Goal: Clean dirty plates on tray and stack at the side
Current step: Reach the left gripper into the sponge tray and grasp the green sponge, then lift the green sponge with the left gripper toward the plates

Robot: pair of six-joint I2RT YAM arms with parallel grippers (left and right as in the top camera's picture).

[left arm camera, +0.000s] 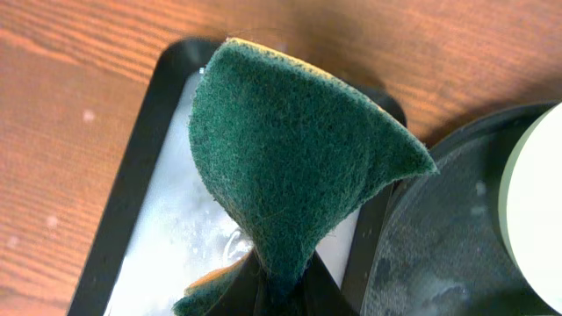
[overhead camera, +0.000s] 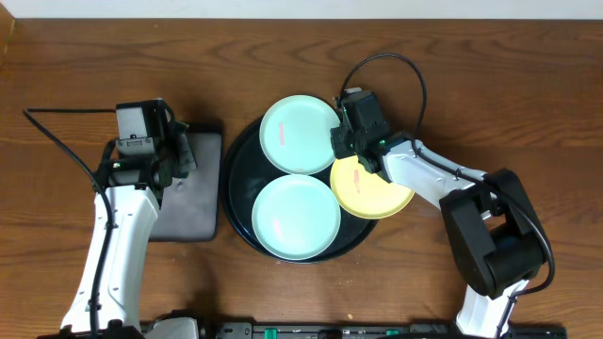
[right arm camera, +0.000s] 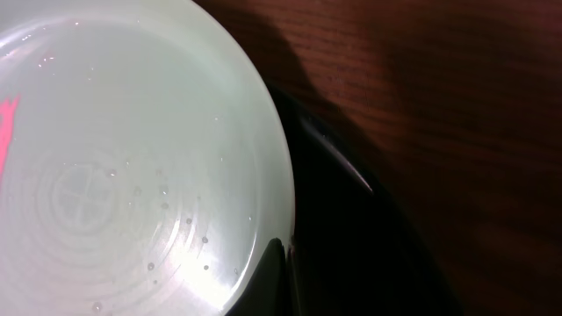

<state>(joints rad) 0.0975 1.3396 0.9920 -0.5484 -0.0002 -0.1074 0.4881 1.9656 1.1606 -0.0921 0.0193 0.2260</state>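
The round black tray (overhead camera: 236, 179) holds two mint-blue plates, one at the back (overhead camera: 297, 132) and one at the front (overhead camera: 295, 217), each with a faint red smear. A pale yellow plate (overhead camera: 372, 193) rests on the tray's right rim. My right gripper (overhead camera: 341, 141) is shut on the right rim of the back plate (right arm camera: 132, 158); one dark finger (right arm camera: 270, 272) lies on that edge. My left gripper (overhead camera: 181, 155) hovers over the rectangular tray, shut on a green sponge (left arm camera: 290, 149) that is pinched at its lower end and fans out upward.
The small rectangular black tray (left arm camera: 149, 114) left of the round tray holds whitish soapy liquid. The round tray's wet floor (left arm camera: 439, 237) and a plate's edge (left arm camera: 536, 211) show at the right of the left wrist view. Bare wooden tabletop (overhead camera: 85, 66) surrounds both trays.
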